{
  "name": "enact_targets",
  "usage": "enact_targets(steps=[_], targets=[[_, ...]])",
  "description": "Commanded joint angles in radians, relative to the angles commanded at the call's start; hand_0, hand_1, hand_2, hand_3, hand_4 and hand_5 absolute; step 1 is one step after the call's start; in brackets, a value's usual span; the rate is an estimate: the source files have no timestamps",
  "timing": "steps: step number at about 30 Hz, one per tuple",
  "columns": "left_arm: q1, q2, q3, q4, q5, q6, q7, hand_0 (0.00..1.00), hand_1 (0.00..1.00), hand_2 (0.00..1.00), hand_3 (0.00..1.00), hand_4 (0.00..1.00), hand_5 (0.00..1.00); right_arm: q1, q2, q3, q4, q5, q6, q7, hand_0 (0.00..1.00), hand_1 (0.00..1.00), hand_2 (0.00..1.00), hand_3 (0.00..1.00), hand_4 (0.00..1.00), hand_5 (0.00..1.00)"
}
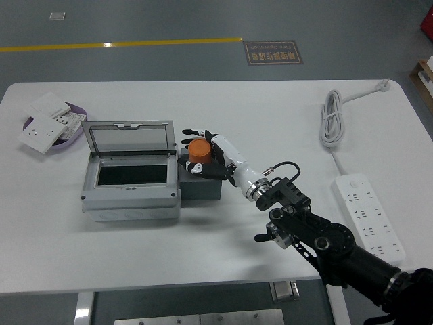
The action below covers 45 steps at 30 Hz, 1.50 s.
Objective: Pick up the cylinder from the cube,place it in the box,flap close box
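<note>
Orange cylinder (199, 150) — right hand (206, 150) fingers (191, 133) open around it

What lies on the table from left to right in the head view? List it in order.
Purple bowl holding white switch plates → grey box with its lid open → orange cylinder on the dark cube, right hand around it → coiled white cable → white power strip.

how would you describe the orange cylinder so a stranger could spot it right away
Find the grey box with its clear lid raised, left of centre on the white table. A dark cube sits against its right side. The orange cylinder stands on that cube, inside the right hand, the only orange thing there.
</note>
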Motion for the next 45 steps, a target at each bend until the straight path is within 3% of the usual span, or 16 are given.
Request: enact_targets(steps=[10,11,16,17,34,35,40,41,45], targets=[[-0.002,-0.002,-0.004,0.000,0.000,0.002,-0.003,0.923,0.852,0.854,0.951,0.002,0.002,0.001,0.000,-0.002,0.005,0.006,0.021,-0.011,0.750,0.721,0.695,0.767,0.708,0.061],[-0.001,-0.002,-0.003,0.000,0.000,0.002,-0.004,0.923,0.852,0.854,0.951,0.002,0.002,0.001,0.000,-0.002,0.005,0.007,0.023,-0.011,0.701,0.677,0.636,0.679,0.532,0.002],[-0.001,-0.002,-0.005,0.000,0.000,0.003,-0.004,0.923,0.852,0.854,0.951,0.002,0.002,0.003,0.000,-0.002,0.007,0.006,0.028,-0.012,0.701,0.677,0.636,0.679,0.532,0.002],[-0.001,-0.002,-0.005,0.000,0.000,0.004,-0.004,0.923,0.852,0.854,0.951,0.002,0.002,0.004,0.000,-0.002,0.007,0.006,0.028,-0.012,0.681,0.652,0.624,0.648,0.441,0.002],[-0.002,0.000,-0.002,0.000,-0.009,0.005,-0.008,0.923,0.852,0.854,0.951,0.002,0.002,0.005,0.000,-0.007,0.018,0.008,0.027,-0.025,0.715,0.650,0.596,0.615,0.349,0.002],[-0.002,0.000,-0.002,0.000,-0.009,0.005,-0.008,0.923,0.852,0.854,0.951,0.002,0.002,0.005,0.000,-0.008,0.018,0.007,0.027,-0.026,0.710,0.631,0.570,0.579,0.121,0.002],[-0.002,0.000,-0.001,0.000,-0.011,0.006,-0.009,0.923,0.852,0.854,0.951,0.002,0.002,0.007,0.000,-0.007,0.019,0.005,0.021,-0.025,0.710,0.631,0.570,0.579,0.121,0.002],[-0.002,0.000,-0.001,0.000,-0.011,0.006,-0.009,0.923,0.852,0.854,0.951,0.002,0.002,0.007,0.000,-0.007,0.020,0.005,0.019,-0.024,0.538,0.560,0.522,0.479,0.002,0.002],[-0.002,0.001,-0.002,0.000,-0.010,0.007,-0.010,0.923,0.852,0.854,0.951,0.002,0.002,0.009,0.000,-0.007,0.020,0.004,0.012,-0.020,0.538,0.560,0.522,0.479,0.002,0.002]])
